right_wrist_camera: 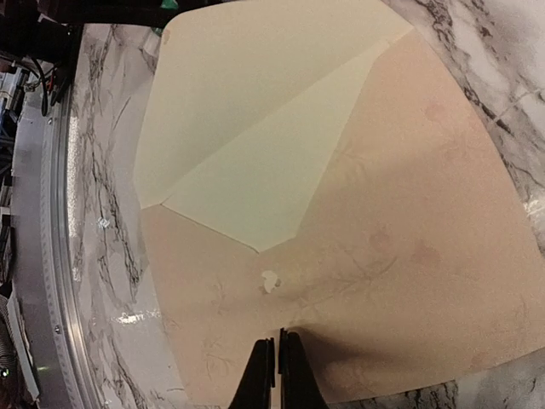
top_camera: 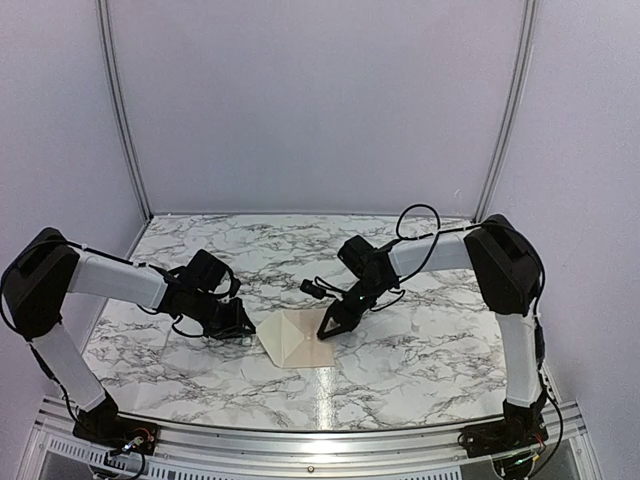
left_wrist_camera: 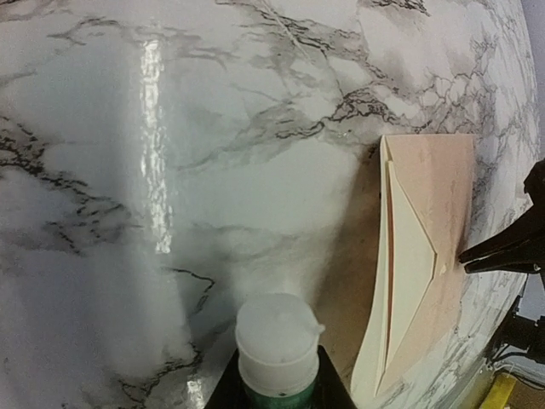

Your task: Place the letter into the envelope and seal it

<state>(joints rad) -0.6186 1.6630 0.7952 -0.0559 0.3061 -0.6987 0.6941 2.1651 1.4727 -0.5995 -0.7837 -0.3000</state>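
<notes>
**Envelope** (right_wrist_camera: 247, 111) — pinkish-tan paper with a cream inside, lying flat on the marble table (top_camera: 420, 350) between the two arms. Its flap (right_wrist_camera: 255, 196) is open, spread toward the left arm.

**Letter** (right_wrist_camera: 409, 256) — not seen as a separate sheet. The envelope's pinkish body shows beyond the two sloping edges of its mouth, on the side away from the left arm. Faint print marks its surface. Whether the letter sits inside the envelope's pocket cannot be told. A small white fleck (right_wrist_camera: 270, 281) lies on the envelope's body just past the point of its mouth.

**Right gripper** (right_wrist_camera: 278, 341) — fingers (right_wrist_camera: 264, 375) drawn together, with only a hairline between them and nothing seen pinched. The tips are set down on the envelope's pinkish body, just beyond the point of its mouth and near the fleck.

**Left gripper** (top_camera: 240, 322) — on the opposite side of the envelope from the right gripper, just beside the envelope's edge and clear of it. It is closed partway around a small tube (left_wrist_camera: 277, 349) with a white cap and a green band. The cap points toward the envelope, with bare marble between the two.
</notes>
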